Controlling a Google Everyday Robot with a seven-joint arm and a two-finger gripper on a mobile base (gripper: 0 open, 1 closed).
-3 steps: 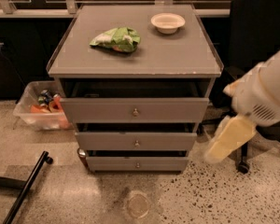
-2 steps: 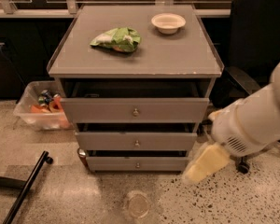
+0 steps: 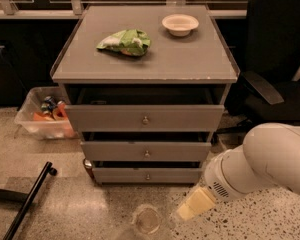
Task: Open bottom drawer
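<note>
The grey cabinet [image 3: 145, 59] has three grey drawer fronts, each with a small round metal knob. The bottom drawer [image 3: 115, 175] is the narrowest and shortest front, just above the floor, and its knob [image 3: 148, 176] is at its middle. Its front looks closed or nearly so. My gripper [image 3: 186, 213] is the cream-coloured end of the white arm [image 3: 260, 164]. It hangs low over the floor, in front of and below the right end of the bottom drawer, not touching it.
A green bag [image 3: 125, 41] and a white bowl [image 3: 180, 24] lie on the cabinet top. A clear bin of cans [image 3: 42, 116] stands to the left, a black chair [image 3: 275, 59] to the right. A black bar [image 3: 27, 201] and a round clear object [image 3: 147, 220] lie on the floor.
My arm has swung down and to the left, from beside the cabinet's right side to low over the floor in front of the bottom drawer. The drawers have not moved.
</note>
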